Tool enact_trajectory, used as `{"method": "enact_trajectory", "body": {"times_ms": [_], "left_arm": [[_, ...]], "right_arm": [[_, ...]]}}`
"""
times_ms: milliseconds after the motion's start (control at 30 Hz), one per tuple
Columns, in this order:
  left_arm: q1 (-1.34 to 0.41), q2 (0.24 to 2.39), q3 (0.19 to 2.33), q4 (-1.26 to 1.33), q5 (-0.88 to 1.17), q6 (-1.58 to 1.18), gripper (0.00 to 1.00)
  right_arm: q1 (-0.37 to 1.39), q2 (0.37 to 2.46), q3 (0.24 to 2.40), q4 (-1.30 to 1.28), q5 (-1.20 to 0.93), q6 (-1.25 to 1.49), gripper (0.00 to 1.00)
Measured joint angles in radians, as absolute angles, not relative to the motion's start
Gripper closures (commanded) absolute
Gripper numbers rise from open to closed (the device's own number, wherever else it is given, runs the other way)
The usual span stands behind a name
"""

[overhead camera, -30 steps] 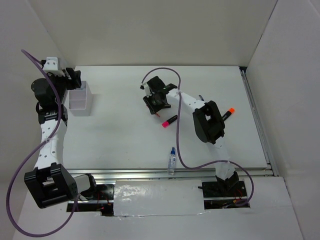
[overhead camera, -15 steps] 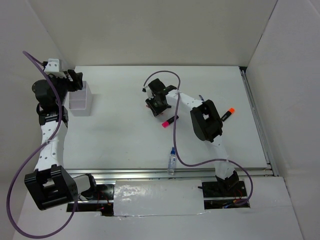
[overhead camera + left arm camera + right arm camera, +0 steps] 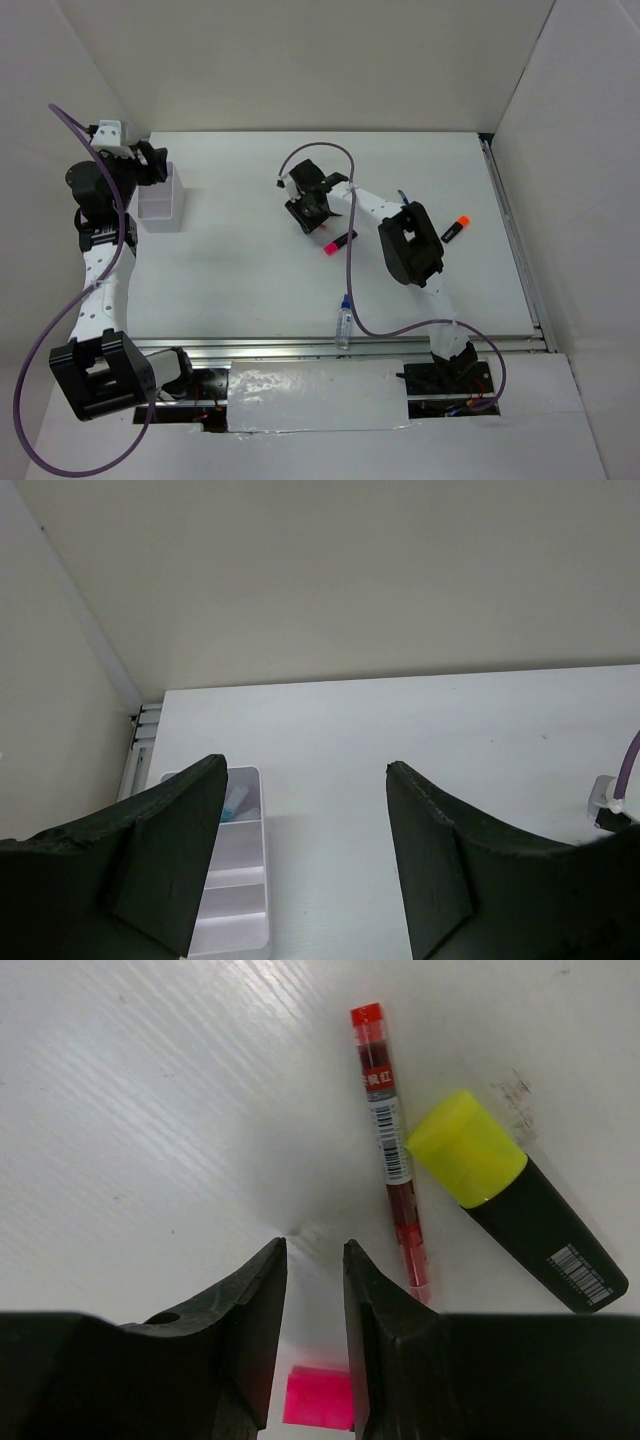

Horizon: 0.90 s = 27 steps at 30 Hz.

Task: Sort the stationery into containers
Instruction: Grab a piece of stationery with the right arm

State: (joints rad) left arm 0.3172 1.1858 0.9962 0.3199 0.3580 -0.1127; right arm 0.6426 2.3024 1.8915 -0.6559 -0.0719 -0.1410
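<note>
"Which step?"

"Picking, I'd say. At the white bench's (image 3: pixel 250 280) far left corner, the left claw (image 3: pixel 305 765) gapes empty by the white translucent compartmented box (image 3: pixel 238 880). Mid-bench, the right claw (image 3: pixel 315 1245), jaws narrowly parted and empty, hovers beside the thin red pen (image 3: pixel 392 1155)."

"Its lie?"

"Long axis crosswise to the jaws' closing, cap pointing away; shift sideways, then lower."
</note>
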Motion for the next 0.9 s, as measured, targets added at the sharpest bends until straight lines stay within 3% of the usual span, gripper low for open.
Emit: {"method": "enact_trajectory", "body": {"times_ms": [600,900], "left_arm": [[0.317,1.18,0.976,0.324,0.362,-0.111,0.23],[0.317,1.18,0.976,0.325,0.364,-0.11,0.23]], "right_arm": [[0.611,2.286,1.885,-0.659,-0.028,-0.171,0.49],[0.579,2.286,1.891,-0.667,-0.022,-0.184,0.54]]}}
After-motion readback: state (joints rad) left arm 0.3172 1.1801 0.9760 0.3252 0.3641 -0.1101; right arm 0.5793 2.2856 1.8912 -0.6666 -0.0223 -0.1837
